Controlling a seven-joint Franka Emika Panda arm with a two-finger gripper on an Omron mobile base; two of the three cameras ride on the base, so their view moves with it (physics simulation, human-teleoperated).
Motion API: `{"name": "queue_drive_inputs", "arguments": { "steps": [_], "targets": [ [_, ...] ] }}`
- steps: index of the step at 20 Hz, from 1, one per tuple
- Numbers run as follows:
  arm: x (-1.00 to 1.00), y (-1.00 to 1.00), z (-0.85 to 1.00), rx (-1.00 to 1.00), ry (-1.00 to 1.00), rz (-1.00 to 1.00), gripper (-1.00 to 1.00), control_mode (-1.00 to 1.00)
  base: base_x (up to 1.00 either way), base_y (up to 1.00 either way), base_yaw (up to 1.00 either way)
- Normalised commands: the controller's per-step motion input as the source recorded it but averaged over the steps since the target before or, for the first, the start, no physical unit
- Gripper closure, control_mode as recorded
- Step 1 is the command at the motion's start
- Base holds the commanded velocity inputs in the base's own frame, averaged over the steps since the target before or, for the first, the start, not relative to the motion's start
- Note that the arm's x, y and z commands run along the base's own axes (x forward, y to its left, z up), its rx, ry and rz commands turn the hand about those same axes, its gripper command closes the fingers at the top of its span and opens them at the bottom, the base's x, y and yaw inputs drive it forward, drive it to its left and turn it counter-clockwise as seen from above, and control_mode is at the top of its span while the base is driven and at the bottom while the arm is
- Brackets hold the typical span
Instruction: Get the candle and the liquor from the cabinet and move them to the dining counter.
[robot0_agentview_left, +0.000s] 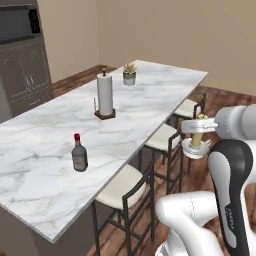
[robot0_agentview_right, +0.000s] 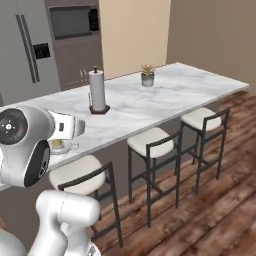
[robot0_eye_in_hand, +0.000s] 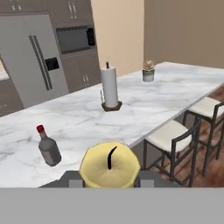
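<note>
Flanking the liquor (robot0_agentview_left: 79, 154): paper towel roll (robot0_agentview_left: 105, 95), stools (robot0_agentview_left: 124, 186).

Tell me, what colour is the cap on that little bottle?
Red. The bottle itself is grey glass; the hand view shows it best.

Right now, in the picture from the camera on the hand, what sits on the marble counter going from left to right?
Liquor → candle, held up close in the hand and overlapping the counter's near edge → paper towel roll → small potted plant.
</note>
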Motion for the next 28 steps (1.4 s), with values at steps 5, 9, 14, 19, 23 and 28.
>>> {"name": "queue_drive_inputs", "arguments": {
  "steps": [5, 9, 14, 19, 23, 28],
  "targets": [
    [0.00, 0.00, 0.00, 0.00, 0.00, 0.00, 1.00, 1.00, 0.33, -0.41, 0.39],
    [0.00, 0.00, 0.00, 0.00, 0.00, 0.00, 1.00, 1.00, 0.12, -0.34, 0.44],
    [0.00, 0.00, 0.00, 0.00, 0.00, 0.00, 1.00, 1.00, 0.06, -0.30, 0.47],
    [0.00, 0.00, 0.00, 0.00, 0.00, 0.00, 1.00, 1.00, 0.31, -0.39, 0.45],
    [0.00, 0.00, 0.00, 0.00, 0.00, 0.00, 1.00, 1.00, 0.29, -0.63, 0.39],
    [0.00, 0.00, 0.00, 0.00, 0.00, 0.00, 1.00, 1.00, 0.19, -0.78, 0.32]
  ]
}}
